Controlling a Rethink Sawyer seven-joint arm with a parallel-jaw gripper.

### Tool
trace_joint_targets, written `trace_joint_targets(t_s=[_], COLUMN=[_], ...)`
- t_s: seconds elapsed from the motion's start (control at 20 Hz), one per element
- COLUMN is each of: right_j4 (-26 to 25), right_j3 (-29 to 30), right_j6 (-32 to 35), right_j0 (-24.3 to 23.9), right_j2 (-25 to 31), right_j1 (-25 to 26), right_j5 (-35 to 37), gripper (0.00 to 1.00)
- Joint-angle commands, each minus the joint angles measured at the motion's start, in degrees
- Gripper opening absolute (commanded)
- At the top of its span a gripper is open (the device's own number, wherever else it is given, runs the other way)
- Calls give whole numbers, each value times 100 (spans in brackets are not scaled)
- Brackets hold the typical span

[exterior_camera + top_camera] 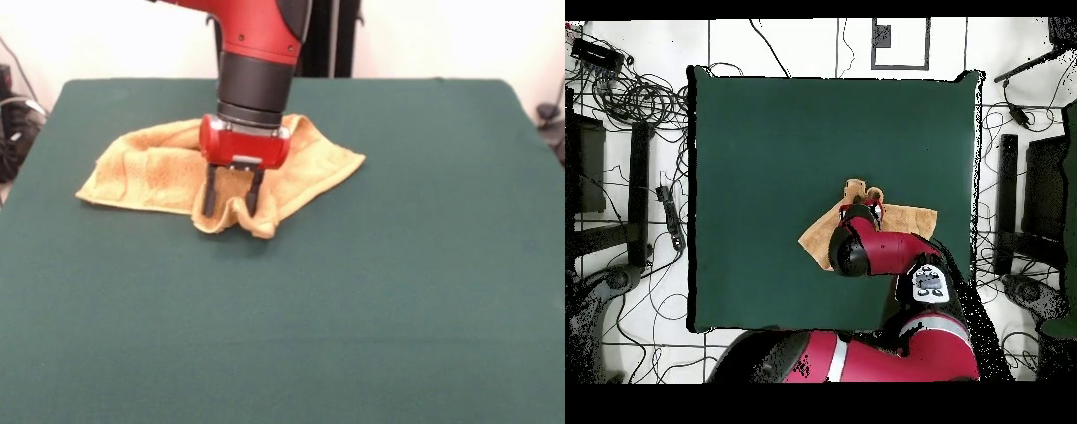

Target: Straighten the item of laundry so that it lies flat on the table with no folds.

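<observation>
Towel (159, 172) sits on the bench (353, 309) toward the robot's side, roughly mid-width, rumpled and not flat: one wing spreads out to the picture-left in the front view, another corner pokes out to the right, and a bunched ridge runs along the camera-side edge

Jaws (231, 199) are down on that ridge, well apart, with a pleat of cloth standing up between them. Looks like they're around the loose cloth, not pinching it, though contact is hard to judge

Overhead, the arm (865, 250) covers most of the cloth, only the edges show around it

Handling, my read: terry, light, fully limp, no stiffness to push against. It'll drape and drag rather than slide cleanly, and the felt-like bench cover probably adds friction, so pulling should spread it but may also carry the whole piece along. Best hold is a corner or hem edge, single layer, not the thick folded middle. A multi-layer pinch risks dragging the fold instead of opening it

No readable brand, label or writing on towel or arm; no tag visible
</observation>
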Motion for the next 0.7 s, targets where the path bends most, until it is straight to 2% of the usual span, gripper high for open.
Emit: trace_joint_targets(t_s=[0.05,0.4,0.6,0.7], right_j4=[203,231,370,538], right_j3=[-51,-83,344,604], right_j6=[597,772,1069,1232], right_j0=[0,77,391,655], right_j2=[797,603,271,36], right_j1=[110,163,-141,-402], right_j5=[1158,896,704,857], gripper=[100,100,100,100])
